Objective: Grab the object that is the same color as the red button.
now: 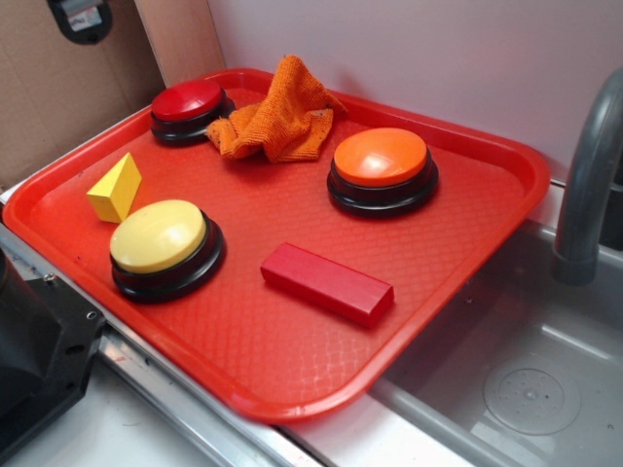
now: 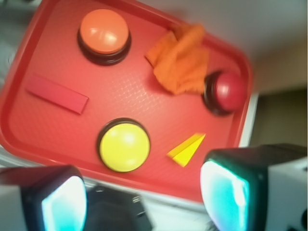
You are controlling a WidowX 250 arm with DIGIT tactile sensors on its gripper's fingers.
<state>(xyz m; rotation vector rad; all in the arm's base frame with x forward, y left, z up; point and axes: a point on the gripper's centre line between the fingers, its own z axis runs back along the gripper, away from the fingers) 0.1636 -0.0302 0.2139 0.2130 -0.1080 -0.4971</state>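
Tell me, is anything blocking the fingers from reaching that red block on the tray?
Nothing visible does. The red block lies alone on bare tray, apart from the yellow button and orange button. The open fingers hover above.

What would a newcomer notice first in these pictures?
Three big domed buttons stand on the red tray: the red button at the far corner, an orange button and a yellow button. A red block lies flat near the front edge; an orange cloth is crumpled beside the red button.

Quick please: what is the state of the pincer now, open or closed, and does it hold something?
Pincer: open and holding nothing; in the wrist view its fingers stand wide apart, above the near edge of the tray.
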